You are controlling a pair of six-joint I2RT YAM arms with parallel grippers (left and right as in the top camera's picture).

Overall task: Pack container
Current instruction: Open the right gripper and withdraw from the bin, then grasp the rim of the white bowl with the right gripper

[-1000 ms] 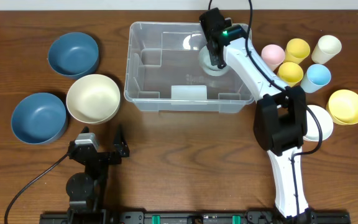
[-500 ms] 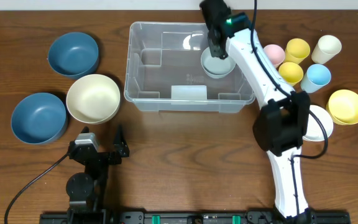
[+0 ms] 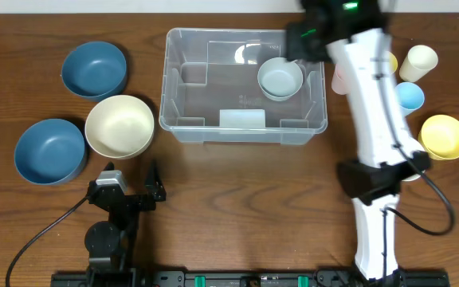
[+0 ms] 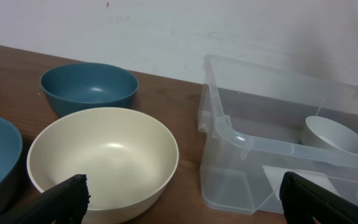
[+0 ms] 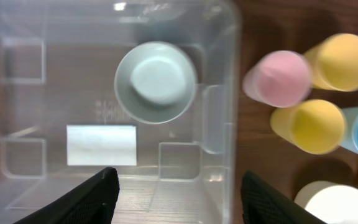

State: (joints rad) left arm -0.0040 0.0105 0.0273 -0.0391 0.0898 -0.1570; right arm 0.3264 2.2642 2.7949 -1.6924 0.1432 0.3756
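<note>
The container (image 3: 213, 131) is a large clear bin at the back middle of the table; it also shows in the left wrist view (image 4: 247, 140) and the right wrist view (image 5: 222, 74). A pale grey bowl (image 3: 280, 79) stands upright in its right back part (image 5: 156, 82), (image 4: 334, 135). My right gripper (image 3: 313, 32) is open and empty, raised high over the bin's right end, blurred in the overhead view (image 5: 179, 196). My left gripper (image 3: 134, 190) is open and empty near the front left (image 4: 182, 199), facing a cream bowl (image 3: 119, 126).
Two blue bowls (image 3: 94, 69), (image 3: 49, 151) lie left of the container. Right of it stand a pink cup (image 5: 275, 78), yellow cups (image 5: 344, 59), a light blue cup (image 3: 409, 97) and a cream cup (image 3: 419, 60), with a yellow bowl (image 3: 444, 135) and a white bowl (image 5: 331, 205).
My right gripper has let go of the pale grey bowl inside the container, then risen and drawn away to the right. The left arm has not moved.
</note>
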